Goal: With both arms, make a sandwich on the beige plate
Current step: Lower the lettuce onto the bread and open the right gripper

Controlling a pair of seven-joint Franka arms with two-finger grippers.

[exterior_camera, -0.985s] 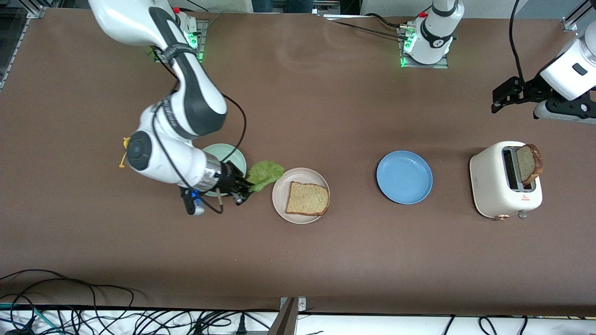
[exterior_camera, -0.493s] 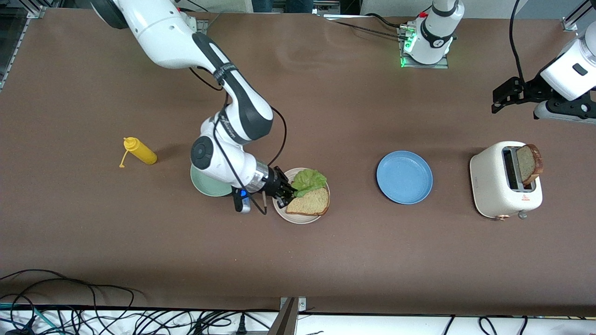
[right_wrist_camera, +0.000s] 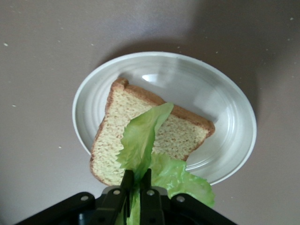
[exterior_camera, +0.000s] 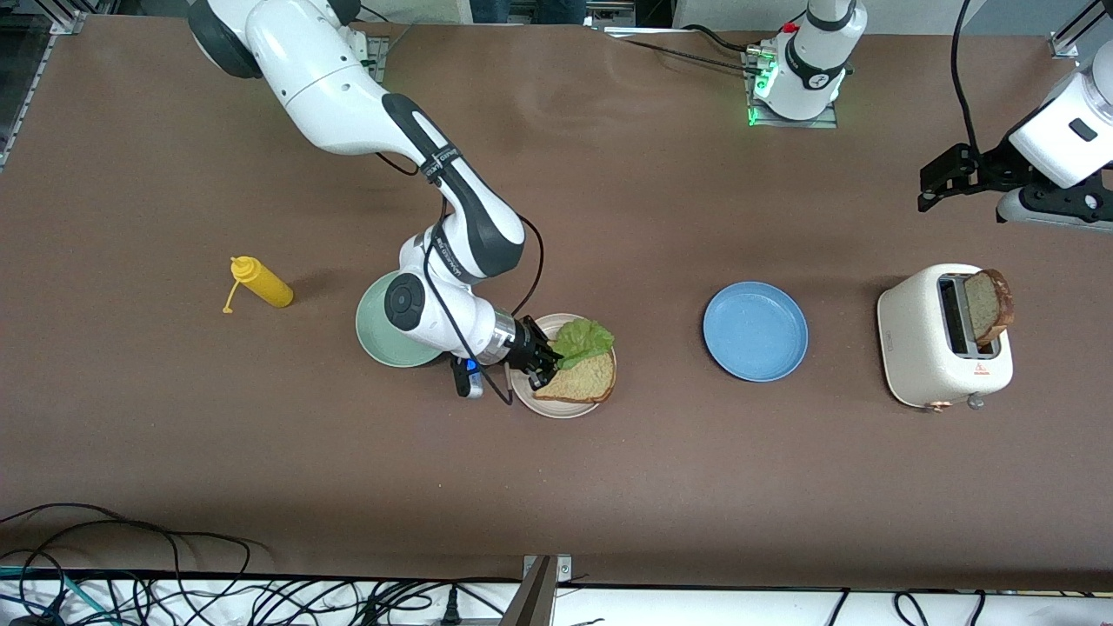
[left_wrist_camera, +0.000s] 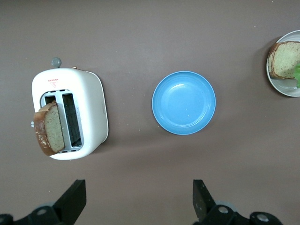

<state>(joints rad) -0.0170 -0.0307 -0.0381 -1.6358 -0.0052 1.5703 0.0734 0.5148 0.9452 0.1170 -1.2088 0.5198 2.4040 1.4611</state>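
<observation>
Front view, mint plate (exterior_camera: 383, 335) beside beige plate (exterior_camera: 562, 407), blue plate (exterior_camera: 755, 331)

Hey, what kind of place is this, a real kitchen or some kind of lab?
Most likely a robotics lab staged as a kitchen: two Franka arms bolted to a brown table, loose cables along its edge, and a toaster with bread as props.
</observation>
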